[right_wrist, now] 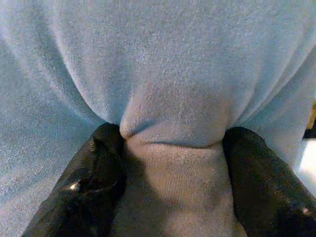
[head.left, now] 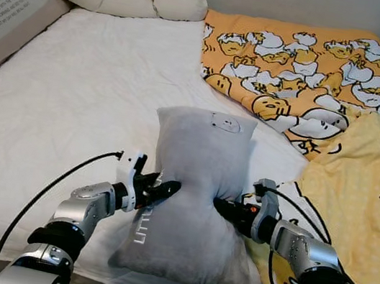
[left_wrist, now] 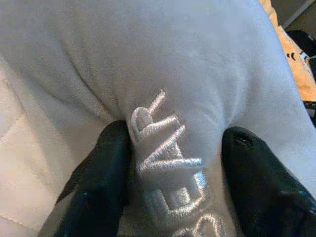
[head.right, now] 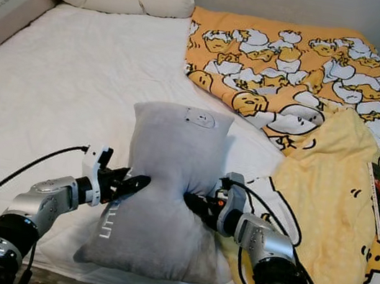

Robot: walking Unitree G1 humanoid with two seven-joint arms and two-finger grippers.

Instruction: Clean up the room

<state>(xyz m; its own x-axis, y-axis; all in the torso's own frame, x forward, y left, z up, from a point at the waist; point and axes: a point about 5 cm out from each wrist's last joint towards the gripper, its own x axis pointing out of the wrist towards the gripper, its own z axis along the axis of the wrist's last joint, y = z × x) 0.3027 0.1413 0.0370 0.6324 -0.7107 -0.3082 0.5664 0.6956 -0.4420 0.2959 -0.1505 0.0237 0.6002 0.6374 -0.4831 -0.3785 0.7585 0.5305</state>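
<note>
The grey pillow (head.left: 193,186) sits on the white mattress (head.left: 72,108) between both grippers. The left gripper (head.left: 160,188) and right gripper (head.left: 226,210) each pinch a fold of its fabric. Such shallow pinches could slip, dropping it.

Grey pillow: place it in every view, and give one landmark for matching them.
Left eye view: grey pillow low centre, on the bed.
Right eye view: pillow slightly left of centre.
Left wrist view: its embroidered edge bunched between the fingers.
Right wrist view: fabric fold between the fingers.
Landmark: yellow duck blanket.
</note>
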